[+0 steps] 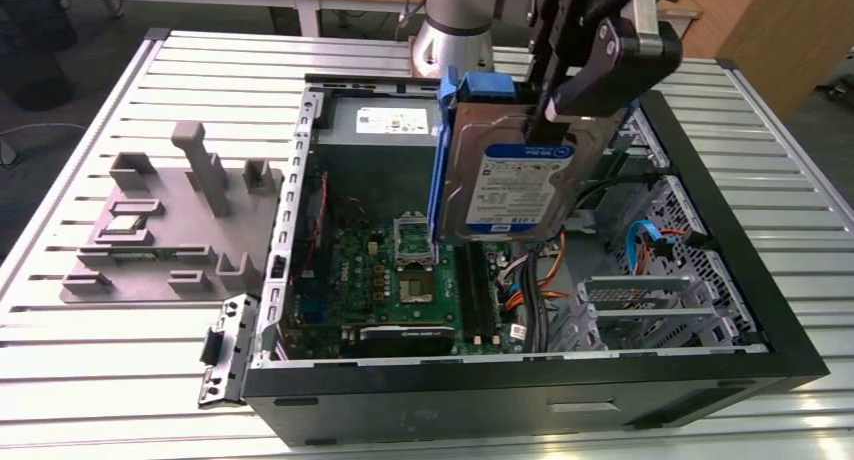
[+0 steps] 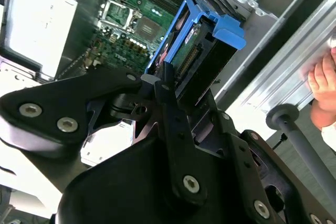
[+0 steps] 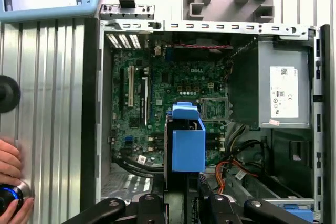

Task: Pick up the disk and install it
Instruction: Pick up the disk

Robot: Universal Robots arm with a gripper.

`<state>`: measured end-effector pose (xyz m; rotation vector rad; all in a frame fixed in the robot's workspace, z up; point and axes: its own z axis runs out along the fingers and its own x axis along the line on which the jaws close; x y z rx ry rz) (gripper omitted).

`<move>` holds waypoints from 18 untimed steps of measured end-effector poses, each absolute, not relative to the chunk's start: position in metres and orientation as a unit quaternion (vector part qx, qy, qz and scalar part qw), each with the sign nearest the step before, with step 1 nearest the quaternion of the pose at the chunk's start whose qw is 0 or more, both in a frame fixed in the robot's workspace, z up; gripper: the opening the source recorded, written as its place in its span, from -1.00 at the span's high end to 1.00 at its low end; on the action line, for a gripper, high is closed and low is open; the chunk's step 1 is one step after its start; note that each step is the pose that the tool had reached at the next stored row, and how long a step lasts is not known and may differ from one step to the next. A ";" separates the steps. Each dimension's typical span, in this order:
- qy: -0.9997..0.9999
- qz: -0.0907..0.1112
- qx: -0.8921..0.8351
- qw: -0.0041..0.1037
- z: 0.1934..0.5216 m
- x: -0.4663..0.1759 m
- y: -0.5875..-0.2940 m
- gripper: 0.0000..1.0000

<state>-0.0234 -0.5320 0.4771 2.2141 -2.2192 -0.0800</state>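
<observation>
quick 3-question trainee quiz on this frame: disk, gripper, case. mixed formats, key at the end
1. True or false: the computer case is closed.
2. Multiple choice. The gripper is: A) open above the disk; B) shut on the disk; C) shut on nothing.
3. Fill in: in the first wrist view, the green ____ lies below the held disk.

Key
1. False. The case is open and you can see inside it.
2. B. The disk hangs on edge in the gripper, over the open case.
3. motherboard
</observation>
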 end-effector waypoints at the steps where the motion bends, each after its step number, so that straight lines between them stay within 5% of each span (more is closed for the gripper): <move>1: -0.708 -0.025 0.706 0.003 0.477 -0.023 -0.535 0.30; 18: -0.708 -0.026 0.706 0.003 0.477 -0.022 -0.557 0.30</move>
